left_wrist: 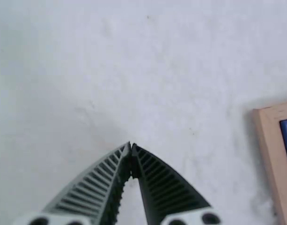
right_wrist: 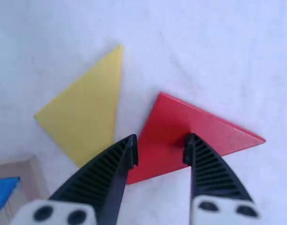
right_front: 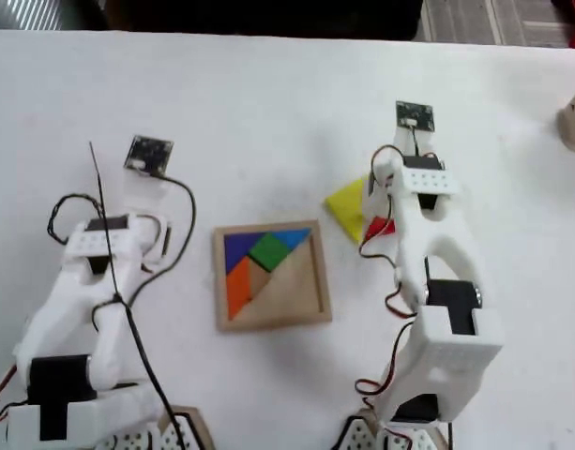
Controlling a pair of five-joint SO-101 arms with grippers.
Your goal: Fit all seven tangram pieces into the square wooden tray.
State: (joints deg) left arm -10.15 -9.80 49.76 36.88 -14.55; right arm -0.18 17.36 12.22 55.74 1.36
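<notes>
White table (right_front: 268, 103); wooden tray (right_front: 292, 292) centre; yellow triangle (right_wrist: 82, 117), red triangle (right_wrist: 178, 119) near tray.

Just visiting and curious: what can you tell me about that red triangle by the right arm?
The flat red triangular piece, plain and smooth, perhaps painted wood, lies on the white table outside the square wooden tray, beside a yellow triangle, apart from it. The right gripper hangs open just over it.

The wooden tray (right_front: 292, 291) lies flat, coloured pieces (right_front: 268, 251) filling its upper left. A yellow triangle (right_front: 346, 204) and a red triangle (right_front: 379, 227) lie flat just outside it
</notes>
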